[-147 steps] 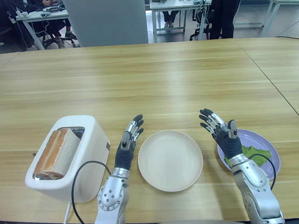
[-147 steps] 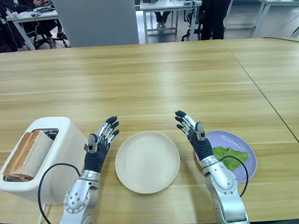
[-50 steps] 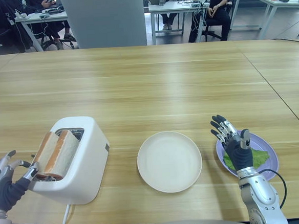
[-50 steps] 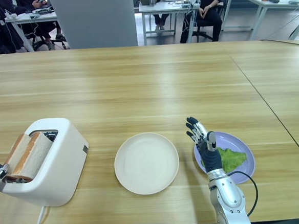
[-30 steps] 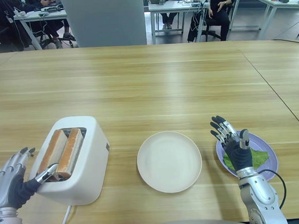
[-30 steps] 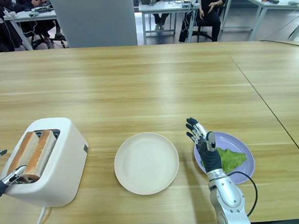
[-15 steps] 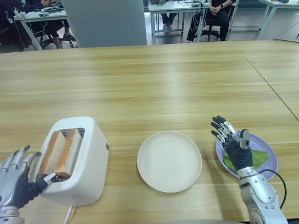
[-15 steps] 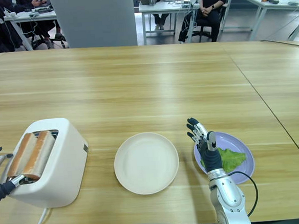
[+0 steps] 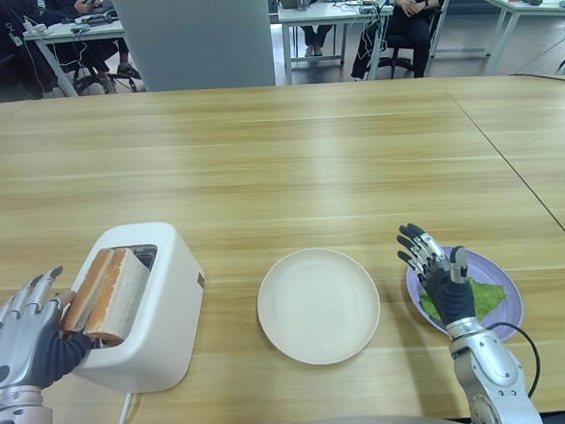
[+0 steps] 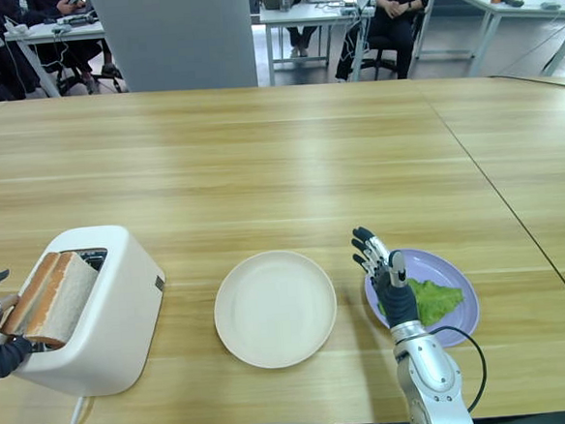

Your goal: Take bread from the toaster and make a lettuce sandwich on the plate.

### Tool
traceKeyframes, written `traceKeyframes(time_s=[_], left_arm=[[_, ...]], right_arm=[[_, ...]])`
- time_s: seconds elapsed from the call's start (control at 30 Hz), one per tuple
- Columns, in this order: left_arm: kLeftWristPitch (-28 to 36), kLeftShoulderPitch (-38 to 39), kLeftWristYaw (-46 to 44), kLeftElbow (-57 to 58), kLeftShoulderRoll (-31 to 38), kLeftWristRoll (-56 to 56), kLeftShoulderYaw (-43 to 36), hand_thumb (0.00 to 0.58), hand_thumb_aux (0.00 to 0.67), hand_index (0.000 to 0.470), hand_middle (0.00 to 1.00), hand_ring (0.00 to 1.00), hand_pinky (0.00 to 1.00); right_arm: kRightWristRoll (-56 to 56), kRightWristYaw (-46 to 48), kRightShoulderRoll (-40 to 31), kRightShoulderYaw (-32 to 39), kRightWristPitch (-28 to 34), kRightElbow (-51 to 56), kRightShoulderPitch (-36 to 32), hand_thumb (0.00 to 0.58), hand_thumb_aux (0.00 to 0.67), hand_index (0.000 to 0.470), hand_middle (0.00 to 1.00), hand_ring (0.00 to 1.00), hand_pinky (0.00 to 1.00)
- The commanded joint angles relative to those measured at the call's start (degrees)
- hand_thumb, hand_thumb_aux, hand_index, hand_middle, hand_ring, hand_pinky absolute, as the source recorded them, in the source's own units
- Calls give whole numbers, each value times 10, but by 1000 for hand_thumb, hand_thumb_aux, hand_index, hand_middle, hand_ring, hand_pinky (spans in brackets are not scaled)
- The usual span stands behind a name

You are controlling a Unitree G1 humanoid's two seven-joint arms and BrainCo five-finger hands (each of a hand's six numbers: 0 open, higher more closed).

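**Carefully now: bread is in the toaster, neither hand has a grip**

Your left hand (image 9: 24, 335) sits at the lower left edge of the frame, pressed close to the outer side of the toaster (image 9: 162, 298). Its fingers are stretched out along the outer slice, not closed on it. I cannot tell whether they touch the crust or only lie just beside it. Both slices of bread (image 9: 109, 292) stand together in the slot, leaning toward that hand.

Your right hand (image 9: 443, 283) is at the lower right, fingers spread and holding nothing. It is over the near left rim of the purple plate (image 9: 511, 288) that carries the lettuce (image 9: 484, 295). The cream plate (image 9: 318, 306) lies bare at lower centre, between the toaster and the purple plate.

Judged from this, the first step is not done, and the risks gather on the left:

- **Toaster shifting.** A sideways push from an unclosed hand is likely to slide or tip the toaster rather than lift a slice. The cord (image 9: 122, 417) trailing off the near edge of the worktop (image 9: 278, 154) could then drag it.
- **Two slices at once.** They sit pressed together, so a wide pinch may pull up both, or wedge one in the slot.
- **Soft bread.** A hard squeeze will probably crush or tear it, and a light one may drop it short of the cream plate.
- **Right side.** Closing low on the lettuce could nudge the purple plate.
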Motion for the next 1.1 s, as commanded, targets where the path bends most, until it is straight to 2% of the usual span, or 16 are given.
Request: traceKeyframes(time_s=[0.03, 0.27, 0.3, 0.33, 0.37, 0.43, 0.47, 0.73, 0.87, 1.1], left_arm=[[11, -9, -12, -6, -5, -29, 10, 580, 670, 460, 0, 0, 0], [52, -52, -48, -29, -7, -138, 56, 580, 670, 460, 0, 0, 0], [57, -59, -53, -30, -5, -152, 64, 580, 670, 460, 129, 129, 129], [65, -67, -59, -33, -5, -169, 70, 580, 670, 460, 129, 129, 129], [75, -75, -67, -35, -4, -184, 74, 580, 670, 460, 404, 404, 404], [87, -91, -74, -40, -3, -210, 84, 580, 670, 460, 773, 773, 773], [92, -97, -77, -41, -2, -220, 88, 580, 670, 460, 1000, 1000, 1000], [141, -158, -78, -49, 10, -303, 151, 580, 670, 460, 1000, 1000, 1000], [145, -190, -66, -48, 35, -312, 182, 580, 670, 460, 1000, 1000, 1000], [221, -250, -92, -78, 67, -382, 191, 580, 670, 460, 1000, 1000, 1000]], right_arm=[[0, 1, 0, 0, 8, 8, 3, 0, 0, 0, 0, 0, 0], [-2, 2, 0, 2, 7, 13, 2, 0, 0, 0, 0, 0, 0], [-2, 2, 1, 2, 7, 13, 2, 0, 0, 0, 0, 0, 0], [-2, 2, 1, 2, 7, 13, 2, 0, 0, 0, 0, 0, 0], [-2, 2, 1, 2, 7, 14, 2, 0, 0, 0, 0, 0, 0], [-2, 1, 1, 2, 7, 14, 1, 0, 0, 0, 0, 0, 0], [-2, 2, 1, 2, 7, 14, 1, 0, 0, 0, 0, 0, 0], [-1, 4, 2, 1, 9, 14, 0, 0, 0, 0, 0, 0, 0], [-2, 4, 3, 2, 10, 16, -3, 0, 0, 0, 0, 0, 0], [-5, 4, 4, 5, 12, 19, -9, 0, 0, 0, 0, 0, 0]])
